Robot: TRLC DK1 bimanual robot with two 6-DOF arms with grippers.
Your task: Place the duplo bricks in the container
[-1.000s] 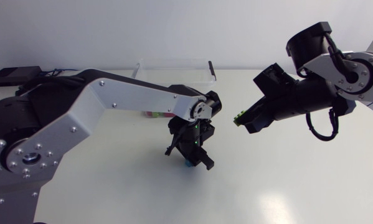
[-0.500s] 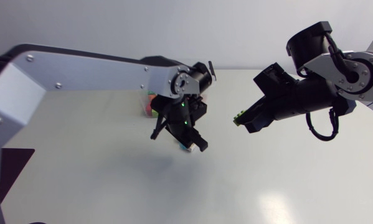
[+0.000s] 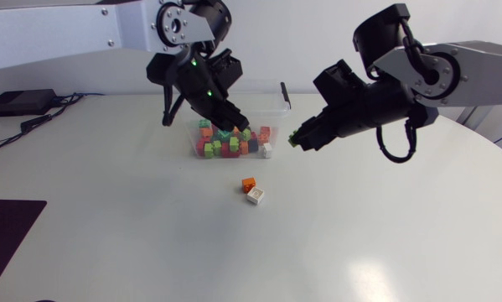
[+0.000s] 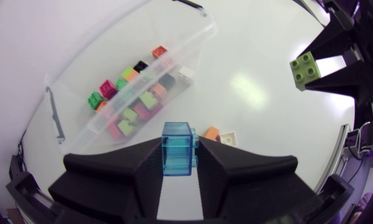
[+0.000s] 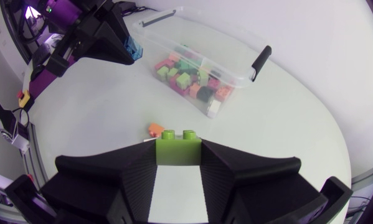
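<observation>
Left gripper (image 4: pixel 177 163) pinches a blue brick (image 4: pixel 177 146) by 2 flat sides, raised close by the clear container (image 3: pixel 263 99), which sits toward the far side of the counter (image 3: pixel 359 235) and is part full of bricks. The bricks look light, rigid and slick, so flat opposite faces are likely the best hold. An orange brick (image 3: pixel 249 183) and a white brick (image 3: pixel 255 196) lie close together on open counter near the container with room all round, and the right gripper (image 5: pixel 178 163) clamps a green brick (image 5: pixel 179 149) in the air, right of the container and clear of its walls.

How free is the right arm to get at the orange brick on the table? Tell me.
Probably reachable: nothing stands over the orange brick, and the left arm hangs at the container. But the right arm's jaws are shut on a green brick.
</observation>
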